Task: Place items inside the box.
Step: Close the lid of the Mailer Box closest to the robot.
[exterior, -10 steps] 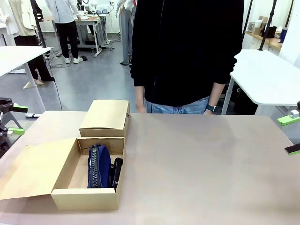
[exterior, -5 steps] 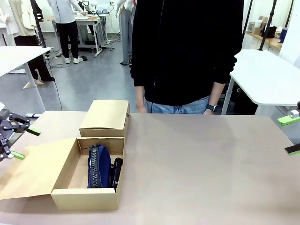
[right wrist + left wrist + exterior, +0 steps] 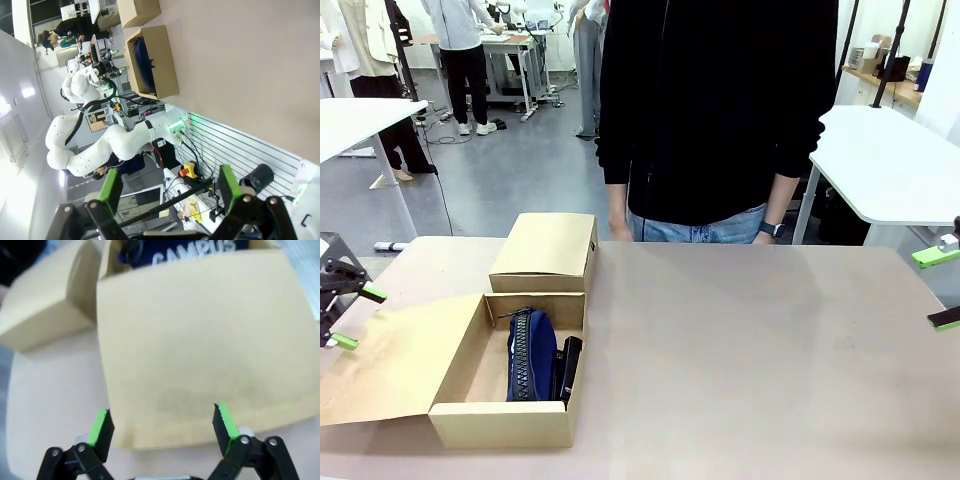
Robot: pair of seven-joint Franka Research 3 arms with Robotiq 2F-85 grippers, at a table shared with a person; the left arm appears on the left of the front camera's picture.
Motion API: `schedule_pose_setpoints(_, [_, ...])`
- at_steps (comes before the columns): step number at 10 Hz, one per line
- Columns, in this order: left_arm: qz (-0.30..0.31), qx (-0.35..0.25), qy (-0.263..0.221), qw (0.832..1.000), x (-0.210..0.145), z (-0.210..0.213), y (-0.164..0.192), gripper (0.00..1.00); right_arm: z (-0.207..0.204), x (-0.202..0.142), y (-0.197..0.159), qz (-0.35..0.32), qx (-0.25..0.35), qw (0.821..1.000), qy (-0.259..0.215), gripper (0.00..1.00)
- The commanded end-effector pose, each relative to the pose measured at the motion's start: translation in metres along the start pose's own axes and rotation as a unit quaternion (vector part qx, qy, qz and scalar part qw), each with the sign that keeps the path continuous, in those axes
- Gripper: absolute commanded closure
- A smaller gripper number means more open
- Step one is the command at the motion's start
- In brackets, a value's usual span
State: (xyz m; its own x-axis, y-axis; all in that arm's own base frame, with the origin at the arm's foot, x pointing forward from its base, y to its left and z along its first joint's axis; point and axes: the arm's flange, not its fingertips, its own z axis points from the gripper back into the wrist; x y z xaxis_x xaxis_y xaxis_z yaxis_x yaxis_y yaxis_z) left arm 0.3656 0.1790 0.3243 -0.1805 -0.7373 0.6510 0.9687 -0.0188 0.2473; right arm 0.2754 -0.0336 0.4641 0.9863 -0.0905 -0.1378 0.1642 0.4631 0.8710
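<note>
Left gripper [image 3: 342, 317] is held wide open beside the box [image 3: 505, 421] flap's outer edge; right gripper [image 3: 940, 288] is open, well apart. Navy pouch [image 3: 531, 355] and black stapler [image 3: 568, 368] are seen inside the box.

A tan tabletop [image 3: 750, 350] carries two cardboard things — an open box [image 3: 510, 420] near the front left corner, its lid flap [image 3: 395, 360] spread flat to the left, and a closed smaller box [image 3: 545, 250] touching its far end.

The front view faces across the surface [image 3: 740, 340]; the left wrist camera is close above the box [image 3: 200, 355] flap; the right wrist camera, far off, shares this box [image 3: 152, 60].
</note>
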Motion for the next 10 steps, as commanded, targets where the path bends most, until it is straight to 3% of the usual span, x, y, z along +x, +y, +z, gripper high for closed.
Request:
schedule_pose_setpoints(1, [0.013,-0.003,0.024,1.0,-0.047,-0.014,0.006,0.0,0.002,-0.001,0.004,-0.003,0.011,1.0,0.001,0.0])
schedule_pose_setpoints(7, [0.03,-0.033,0.096,0.994,-0.076,-0.027,0.004,0.0,0.002,-0.001,0.004,-0.003,0.011,1.0,0.001,0.0])
schedule_pose_setpoints(10, [0.03,-0.041,0.037,0.998,-0.072,-0.04,0.002,0.0,0.002,-0.001,0.004,-0.003,0.011,1.0,0.001,0.0])
